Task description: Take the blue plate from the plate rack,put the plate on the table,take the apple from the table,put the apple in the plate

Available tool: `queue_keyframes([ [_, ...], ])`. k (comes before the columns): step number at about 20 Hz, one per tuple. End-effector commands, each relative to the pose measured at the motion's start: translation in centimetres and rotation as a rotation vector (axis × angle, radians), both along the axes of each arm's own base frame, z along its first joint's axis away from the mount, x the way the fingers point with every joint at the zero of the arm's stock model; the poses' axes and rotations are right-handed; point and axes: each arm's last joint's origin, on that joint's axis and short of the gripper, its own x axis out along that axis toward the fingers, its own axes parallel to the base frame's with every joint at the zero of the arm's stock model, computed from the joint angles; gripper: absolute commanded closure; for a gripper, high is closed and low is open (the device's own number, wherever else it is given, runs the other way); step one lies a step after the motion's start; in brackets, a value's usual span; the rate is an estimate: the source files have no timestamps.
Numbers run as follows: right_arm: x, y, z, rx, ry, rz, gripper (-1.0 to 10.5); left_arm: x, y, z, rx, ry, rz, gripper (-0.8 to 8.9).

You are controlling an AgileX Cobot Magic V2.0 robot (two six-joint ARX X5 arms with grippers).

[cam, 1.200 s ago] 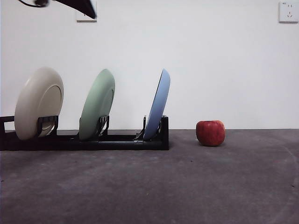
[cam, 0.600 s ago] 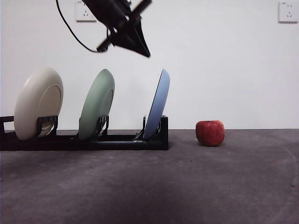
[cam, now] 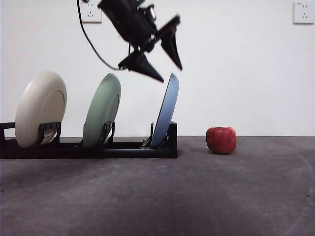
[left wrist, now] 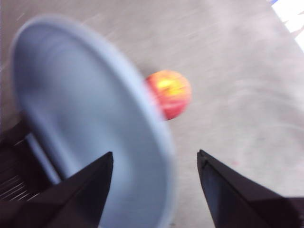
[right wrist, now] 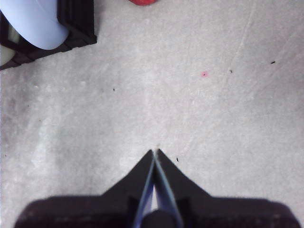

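Wall [cam: 246,73]: plain white, bare, evenly lit, filling the whole backdrop of the front view.
Right socket [cam: 303,12]: white plate on the wall, in its top right corner.
Left socket [cam: 91,14]: white plate high on the wall, far to the left of the right socket, partly hidden.
Wall foot: straight level line, well below the right socket.
Light: soft and diffuse; only faint shadows on the ground.
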Motion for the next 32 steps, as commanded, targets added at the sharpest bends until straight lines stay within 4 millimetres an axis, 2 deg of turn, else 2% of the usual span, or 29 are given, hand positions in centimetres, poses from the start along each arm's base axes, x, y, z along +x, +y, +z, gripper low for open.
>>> queue_keyframes([
  [1,0.0,0.0,0.1,-0.003,-0.006,0.005,9.5,0.3,-0.6,-1.0,0.024,0.009,0.016,5.14],
  [5,0.0,0.0,0.1,-0.016,-0.012,0.021,9.5,0.0,-1.6,-0.8,0.037,-0.049,-0.004,6.53],
  [8,-0.1,0.0,0.1,-0.029,-0.002,0.015,9.5,-0.3,-2.1,-0.8,0.036,-0.054,-0.017,8.15],
  [14,-0.2,0.0,0.0,-0.030,0.012,0.014,9.5,-0.4,-2.3,-0.7,0.032,-0.052,-0.019,8.22],
  [17,-0.3,0.0,-0.1,-0.031,0.026,0.015,9.5,-0.9,-2.1,0.5,0.002,-0.053,-0.043,8.22],
  [20,-0.3,0.0,-0.1,-0.031,0.033,0.015,9.5,-2.4,-1.6,3.8,-0.041,-0.101,-0.063,8.22],
  [23,-0.3,0.0,-0.1,-0.031,0.030,0.015,9.5,-5.0,-0.5,8.2,-0.076,-0.160,-0.073,8.22],
  [28,-0.4,0.0,-0.1,-0.030,0.034,0.015,9.5,-11.4,1.8,14.7,-0.104,-0.270,-0.138,8.22],
  [32,-0.4,0.0,-0.1,-0.030,0.034,0.015,9.5,-16.9,2.7,17.5,-0.029,-0.341,-0.236,8.22],
])
